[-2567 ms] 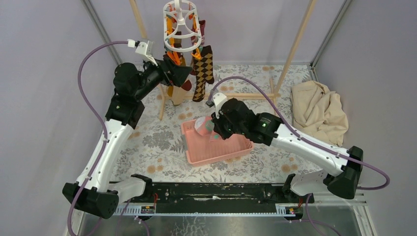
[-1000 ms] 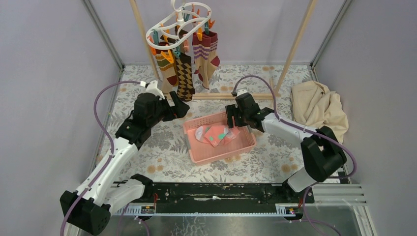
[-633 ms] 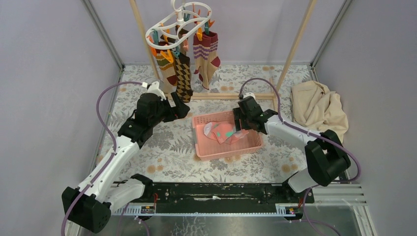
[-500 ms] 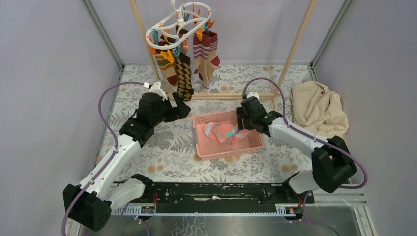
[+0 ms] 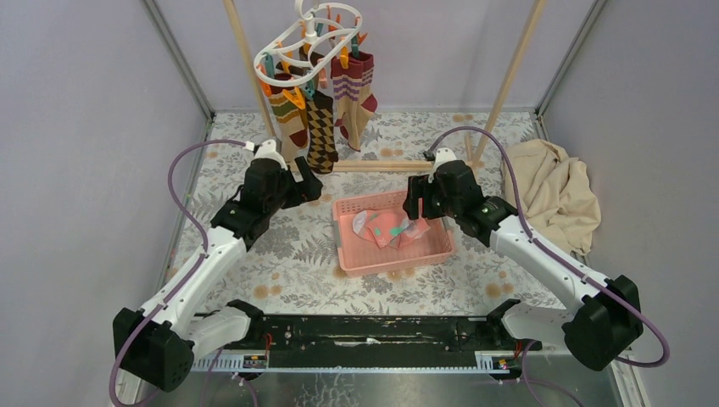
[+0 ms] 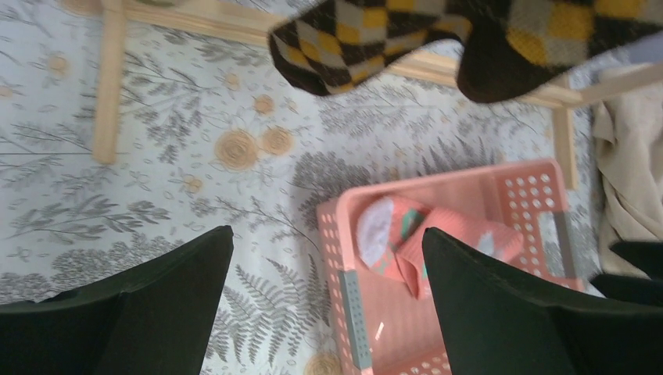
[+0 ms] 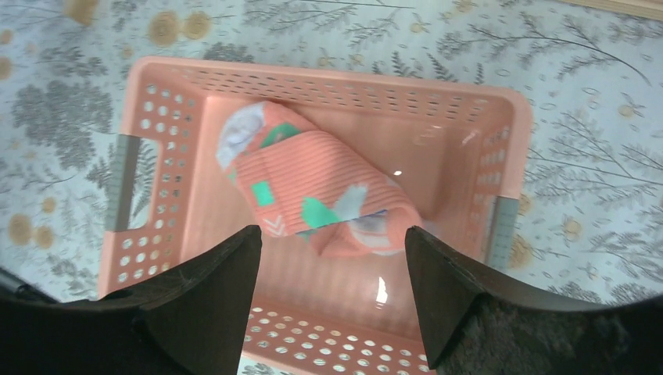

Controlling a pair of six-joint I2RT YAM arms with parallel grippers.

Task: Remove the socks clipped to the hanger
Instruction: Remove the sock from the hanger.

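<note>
Hanging clipped to the hanger [image 5: 308, 38] at the back are perhaps five socks [image 5: 320, 114], overlapping; a pink sock [image 5: 386, 227] lies in the basket [image 5: 394, 261]. Beneath the argyle pair the left gripper [image 6: 324, 238] gapes empty, and the right gripper [image 7: 332, 234] is spread above the basket. A sideways tug could swing or unhook the hanger.

White-linked left arm [image 5: 197, 270] and right arm [image 5: 543, 254] with black joints, looping purple cables [image 5: 172, 174], matte black fingers [image 6: 516, 312].
</note>
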